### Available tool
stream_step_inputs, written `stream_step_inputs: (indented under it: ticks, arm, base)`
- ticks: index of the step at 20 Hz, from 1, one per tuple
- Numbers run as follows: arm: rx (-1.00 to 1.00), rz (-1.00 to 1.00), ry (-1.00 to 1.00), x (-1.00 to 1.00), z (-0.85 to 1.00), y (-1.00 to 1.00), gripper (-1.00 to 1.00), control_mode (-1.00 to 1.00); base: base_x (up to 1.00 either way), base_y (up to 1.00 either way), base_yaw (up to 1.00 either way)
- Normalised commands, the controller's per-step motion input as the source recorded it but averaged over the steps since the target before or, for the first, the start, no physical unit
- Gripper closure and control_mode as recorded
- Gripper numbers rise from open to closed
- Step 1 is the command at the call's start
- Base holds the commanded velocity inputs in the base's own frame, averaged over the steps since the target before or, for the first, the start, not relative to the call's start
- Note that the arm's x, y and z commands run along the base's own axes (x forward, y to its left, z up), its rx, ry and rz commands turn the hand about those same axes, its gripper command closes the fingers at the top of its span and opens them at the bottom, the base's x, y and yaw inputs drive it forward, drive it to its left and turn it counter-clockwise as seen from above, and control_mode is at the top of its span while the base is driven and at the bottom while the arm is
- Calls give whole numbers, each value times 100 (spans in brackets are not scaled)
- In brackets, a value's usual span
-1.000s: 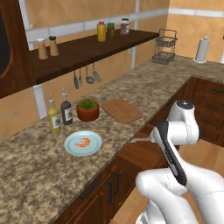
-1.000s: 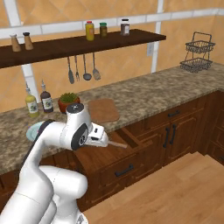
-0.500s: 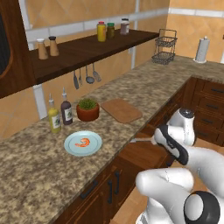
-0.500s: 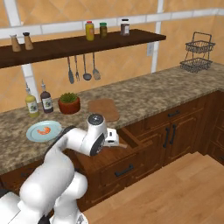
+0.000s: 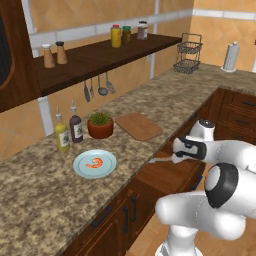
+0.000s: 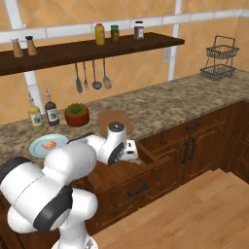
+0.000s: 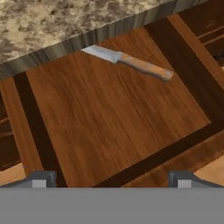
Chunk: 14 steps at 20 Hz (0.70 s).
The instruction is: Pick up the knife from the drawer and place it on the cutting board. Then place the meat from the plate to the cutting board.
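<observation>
Granite bench [image 5: 45, 195]: plate [image 5: 95, 164] w/ meat [image 5: 95, 162], board [image 5: 138, 125], potted plant [image 5: 100, 125], 2 bottles [image 5: 69, 131] near wall. Open drawer [image 7: 109, 127] below edge: knife [image 7: 127, 62] flat on floor, at back. Shelf [image 5: 100, 55]: jars.

knife [image 7: 127, 62] in drawer [image 7: 109, 127] | meat [image 5: 94, 162] on plate [image 5: 80, 170] | cutting board [image 5: 138, 125] right of plate

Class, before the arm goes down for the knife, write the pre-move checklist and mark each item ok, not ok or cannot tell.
1. Drawer open: ok.
2. Knife lying flat and unobstructed, near the counter edge: ok.
3. Tool open with nothing between its tips: ok.
4. Tool directly above the knife: not ok, the knife sits far off the tips.
5. Cutting board free to receive the knife: ok.
6. Meat on the plate: ok.
</observation>
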Motion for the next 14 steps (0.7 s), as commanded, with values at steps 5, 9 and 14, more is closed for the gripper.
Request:
stream_step_inputs:
  ticks: [5,9,14]
  arm:
    - [-2,19,15,12,-39,-51,-100,-100]
    - [-8,20,26,-3,-63,-59,-100,-100]
    - [-3,6,14,-81,-17,-94,-100,-100]
  base:
    - [0,0,0]
    - [0,0,0]
    - [0,0,0]
